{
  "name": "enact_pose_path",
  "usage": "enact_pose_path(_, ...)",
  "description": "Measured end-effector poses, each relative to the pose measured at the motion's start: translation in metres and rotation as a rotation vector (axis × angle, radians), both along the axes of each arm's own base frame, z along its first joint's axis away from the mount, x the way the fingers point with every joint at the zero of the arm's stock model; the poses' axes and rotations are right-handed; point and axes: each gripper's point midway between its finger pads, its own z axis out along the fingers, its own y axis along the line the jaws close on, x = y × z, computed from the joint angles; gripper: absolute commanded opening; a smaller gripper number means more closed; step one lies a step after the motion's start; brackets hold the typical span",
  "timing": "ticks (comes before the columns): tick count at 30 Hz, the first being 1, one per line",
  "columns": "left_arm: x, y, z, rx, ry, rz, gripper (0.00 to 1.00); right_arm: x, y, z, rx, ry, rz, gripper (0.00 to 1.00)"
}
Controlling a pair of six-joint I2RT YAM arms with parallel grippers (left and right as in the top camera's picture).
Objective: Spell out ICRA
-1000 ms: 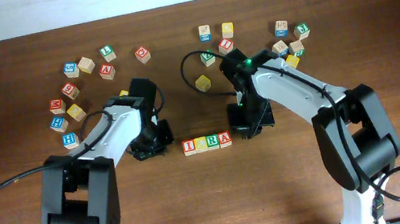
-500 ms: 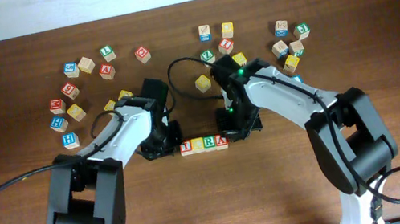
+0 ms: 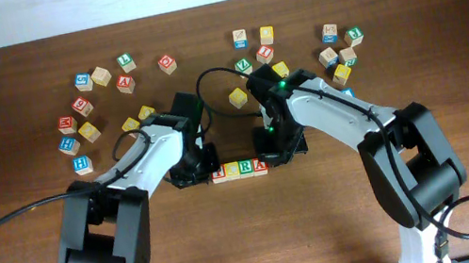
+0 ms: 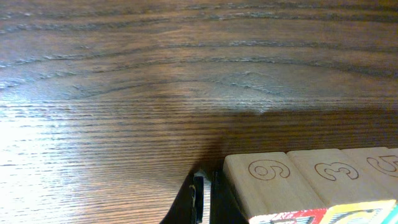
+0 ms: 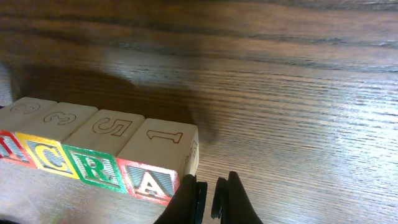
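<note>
"Wooden row of blocks (image 3: 241, 168), where is it?"

"Mid-frame on the counter (image 3: 253, 243), lying left to right. I've got the left hand (image 3: 191, 169) closed at its left end and the right hand (image 3: 281, 150) closed at its right."

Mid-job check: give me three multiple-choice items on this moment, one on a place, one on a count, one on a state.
1. Where is the row of blocks?
A) among the loose blocks at the far edge
B) between the left gripper and the right gripper
C) stacked in a tower

2. How many blocks are in the row?
A) two
B) six
C) four

3. How are the right gripper's fingers?
A) closed together beside the A block
B) spread wide around it
C) lifting it in the air

Answers: B, the overhead view shows a gripper at each end of the row; C, the right wrist view shows I, C, R, A side by side; A, only a thin gap shows between the fingers, just off the block's end.
</note>
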Motion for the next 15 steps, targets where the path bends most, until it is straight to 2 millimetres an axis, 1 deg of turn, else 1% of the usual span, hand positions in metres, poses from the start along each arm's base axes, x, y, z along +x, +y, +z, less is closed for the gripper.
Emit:
enact_pose_path(7, -0.002, -0.004, 0.000, 0.004, -0.001, -0.015, 0.00, 0.001, -0.004, -0.001, -0.024, -0.008, -0.003, 0.04)
enact_pose_path(15, 0.001, -0.010, 0.000, -0.021, -0.017, -0.021, 0.00, -0.004, -0.012, -0.001, -0.047, 0.024, -0.013, 0.04)
